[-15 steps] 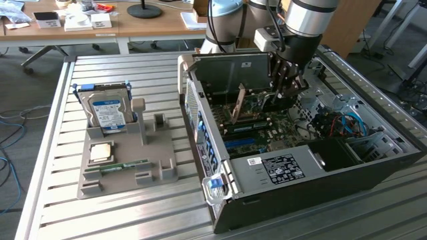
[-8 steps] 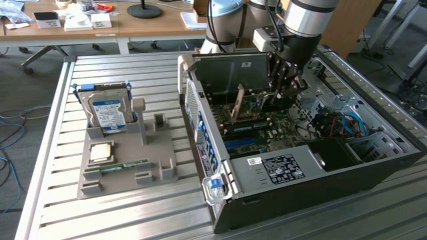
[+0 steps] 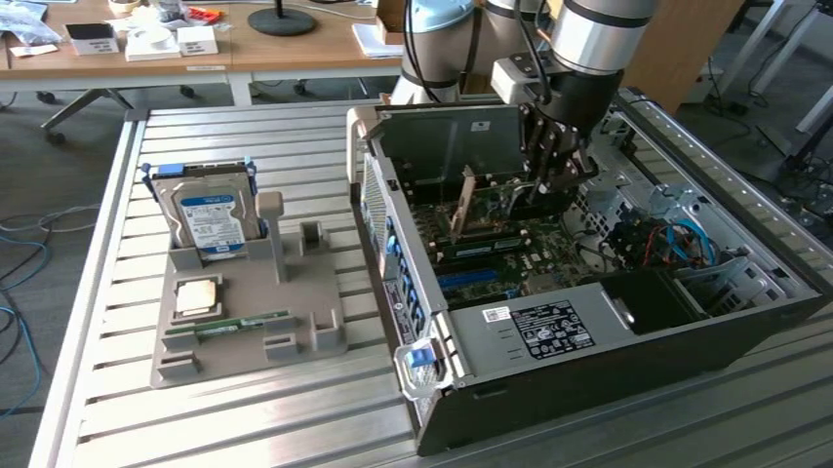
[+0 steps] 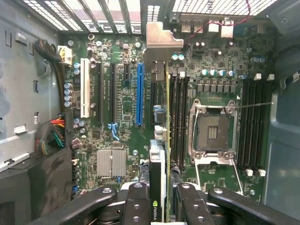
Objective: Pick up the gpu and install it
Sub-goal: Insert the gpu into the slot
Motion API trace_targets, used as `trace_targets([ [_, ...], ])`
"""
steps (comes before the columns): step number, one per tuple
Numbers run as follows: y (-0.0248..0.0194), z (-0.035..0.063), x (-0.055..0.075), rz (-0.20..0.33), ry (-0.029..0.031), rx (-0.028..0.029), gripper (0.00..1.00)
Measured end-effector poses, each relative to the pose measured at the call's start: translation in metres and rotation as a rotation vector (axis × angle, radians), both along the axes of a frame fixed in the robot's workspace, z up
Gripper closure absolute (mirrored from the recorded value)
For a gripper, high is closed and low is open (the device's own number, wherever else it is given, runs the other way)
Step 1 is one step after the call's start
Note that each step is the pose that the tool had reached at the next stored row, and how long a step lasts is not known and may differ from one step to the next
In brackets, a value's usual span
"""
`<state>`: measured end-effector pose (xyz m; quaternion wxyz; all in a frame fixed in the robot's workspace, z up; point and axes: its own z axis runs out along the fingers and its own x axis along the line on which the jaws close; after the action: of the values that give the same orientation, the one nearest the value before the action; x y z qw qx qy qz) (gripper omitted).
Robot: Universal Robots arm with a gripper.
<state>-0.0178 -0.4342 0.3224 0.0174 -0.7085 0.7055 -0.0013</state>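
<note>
My gripper (image 4: 159, 204) reaches down into the open computer case (image 3: 586, 331) and is shut on the gpu (image 4: 159, 159), a thin dark card seen edge-on between the two fingers. The card's metal bracket (image 4: 161, 42) points toward the case's rear grille. It stands upright over the green motherboard (image 4: 122, 136), between the long blue slot (image 4: 139, 93) and the memory slots (image 4: 178, 117). Whether it touches the board I cannot tell. In the exterior view the gripper (image 3: 553, 175) is low inside the case with the gpu (image 3: 501, 202) beneath it.
The bare processor socket (image 4: 213, 131) lies beside the card. A cable bundle (image 4: 51, 136) hugs one case wall. Outside the case, a grey holder (image 3: 293, 346) on the slatted table carries a hard drive (image 3: 209, 219), a memory stick (image 3: 241, 324) and a chip (image 3: 198, 295).
</note>
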Motion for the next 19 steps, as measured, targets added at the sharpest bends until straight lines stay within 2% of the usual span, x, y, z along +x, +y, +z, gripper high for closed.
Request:
trace_targets([
  [3, 0.0, -0.0008, -0.0002, 0.0, -0.0031, -0.0003, 0.73],
  [11, 0.0, -0.001, -0.0003, 0.0, -0.0032, 0.0, 0.73],
  [19, 0.0, -0.0084, -0.0005, 0.0, -0.0033, 0.0, 0.73],
])
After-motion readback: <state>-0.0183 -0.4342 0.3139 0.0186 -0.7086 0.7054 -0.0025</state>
